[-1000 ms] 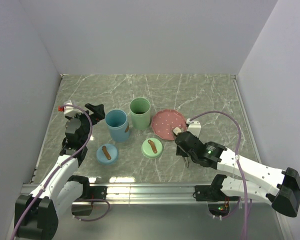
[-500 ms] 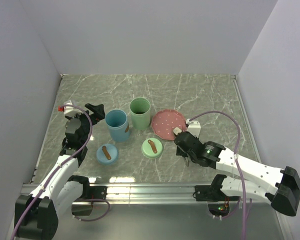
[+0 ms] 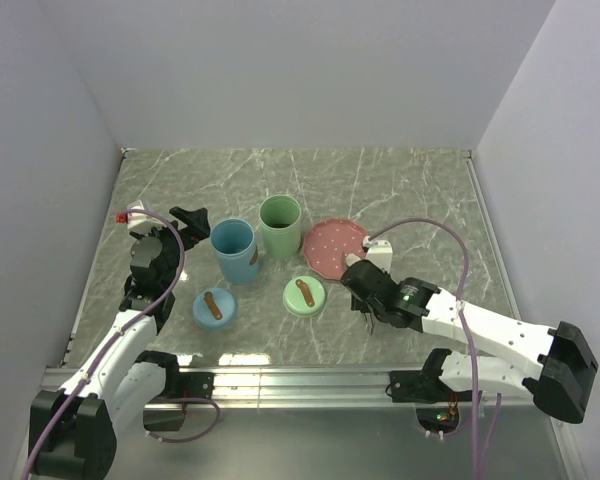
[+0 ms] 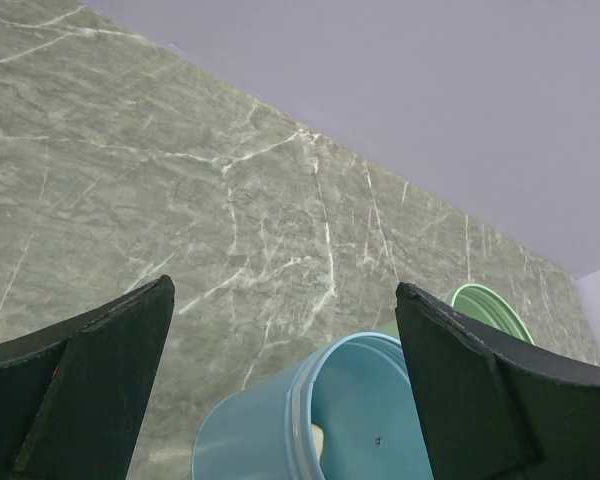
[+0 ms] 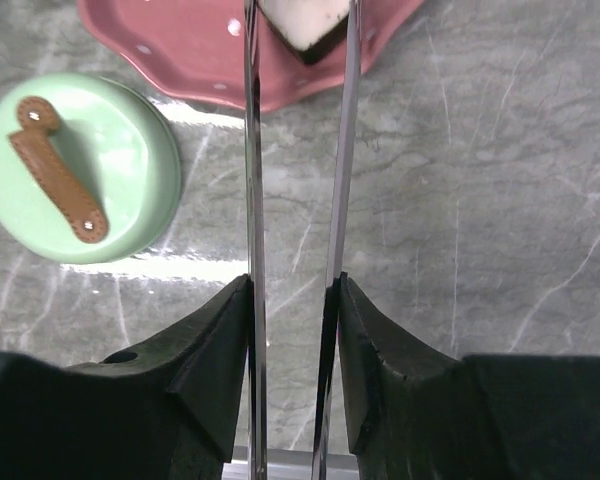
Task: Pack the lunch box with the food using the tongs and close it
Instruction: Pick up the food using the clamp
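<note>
My right gripper (image 5: 292, 285) is shut on the tongs (image 5: 253, 150), whose two thin metal arms run forward from my pads. Their tips straddle a white and dark sushi piece (image 5: 305, 20) on the pink plate (image 5: 180, 50); whether the arms touch it I cannot tell. In the top view the right gripper (image 3: 365, 295) sits at the plate's (image 3: 330, 245) near right edge. The lunch box stands open as a blue tub (image 3: 233, 250) and a green tub (image 3: 280, 226). My left gripper (image 4: 283, 290) hangs open just left of the blue tub (image 4: 310, 420), where a pale piece shows inside.
A blue lid (image 3: 213, 307) and a green lid (image 3: 305, 296), each with a brown strap, lie in front of the tubs. The green lid (image 5: 80, 165) is close to the left of the tongs. White walls enclose the marble table on three sides.
My right gripper has squeezed the tongs narrower and shifted slightly left toward the plate. The left arm has not moved.
</note>
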Robot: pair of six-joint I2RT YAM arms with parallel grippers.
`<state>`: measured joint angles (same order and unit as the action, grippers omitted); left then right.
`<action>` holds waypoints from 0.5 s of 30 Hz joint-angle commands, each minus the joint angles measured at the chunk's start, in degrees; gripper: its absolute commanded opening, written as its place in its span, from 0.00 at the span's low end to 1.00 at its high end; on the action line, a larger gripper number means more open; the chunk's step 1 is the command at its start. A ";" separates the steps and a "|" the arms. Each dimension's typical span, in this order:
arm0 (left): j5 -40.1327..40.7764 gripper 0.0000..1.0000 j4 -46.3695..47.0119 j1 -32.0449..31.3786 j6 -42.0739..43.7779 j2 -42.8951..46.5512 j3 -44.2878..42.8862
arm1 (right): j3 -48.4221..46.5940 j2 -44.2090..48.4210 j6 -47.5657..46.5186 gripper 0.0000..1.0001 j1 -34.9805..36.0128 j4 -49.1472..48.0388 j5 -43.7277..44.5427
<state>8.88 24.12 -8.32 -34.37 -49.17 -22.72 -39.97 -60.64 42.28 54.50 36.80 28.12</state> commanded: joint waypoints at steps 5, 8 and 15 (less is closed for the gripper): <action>-0.27 0.99 1.19 0.23 -0.87 1.18 0.40 | -9.60 -0.88 -4.65 0.36 -0.27 -0.32 5.10; -0.10 0.99 1.19 0.23 -0.87 1.18 0.40 | -12.67 -1.84 -7.11 0.36 -1.67 -1.20 5.28; -0.01 0.99 1.46 0.32 -0.79 0.48 0.31 | -20.66 -5.71 -13.45 0.36 -6.77 -4.44 4.23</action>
<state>8.91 24.10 -8.27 -34.37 -48.88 -22.72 -55.55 -65.14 33.15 49.04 36.42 30.68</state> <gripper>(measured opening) 0.995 0.437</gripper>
